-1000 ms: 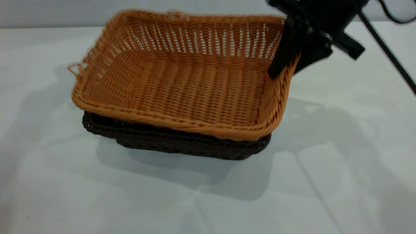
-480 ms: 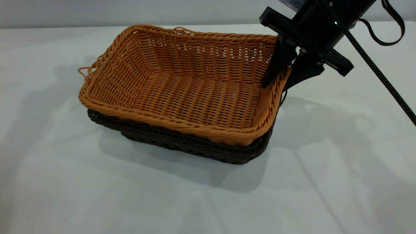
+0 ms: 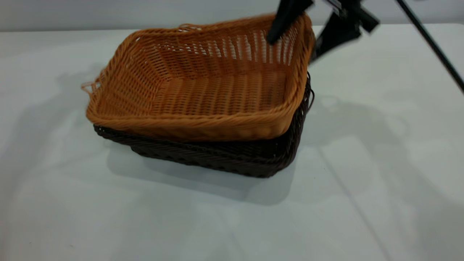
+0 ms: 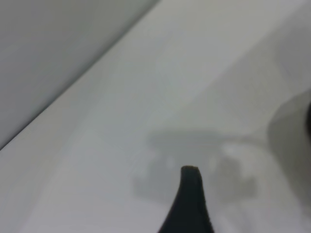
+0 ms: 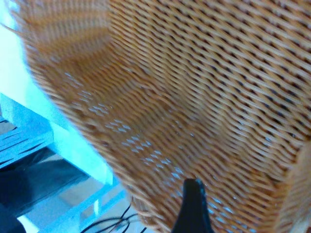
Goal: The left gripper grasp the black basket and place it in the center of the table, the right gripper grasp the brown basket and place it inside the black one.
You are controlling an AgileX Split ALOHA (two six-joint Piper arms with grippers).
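The brown basket (image 3: 217, 94) lies tilted inside the black basket (image 3: 224, 156), which rests on the table (image 3: 380, 163) near its middle. The brown basket's right end is raised above the black rim and its left end sits low. My right gripper (image 3: 291, 49) straddles the brown basket's raised right rim, with one finger inside the wall and one outside, its jaws open. The right wrist view shows the brown weave (image 5: 184, 97) close up behind one finger (image 5: 192, 206). In the left wrist view, one finger (image 4: 192, 199) of my left gripper hangs over bare table, away from the baskets.
A black cable (image 3: 431, 43) runs down from the right arm at the far right. The table's back edge meets a pale wall (image 3: 108, 14) behind the baskets.
My right gripper has risen and moved left, lifting the brown basket's right end. The brown basket now tilts more steeply, and more of the black basket's right side shows.
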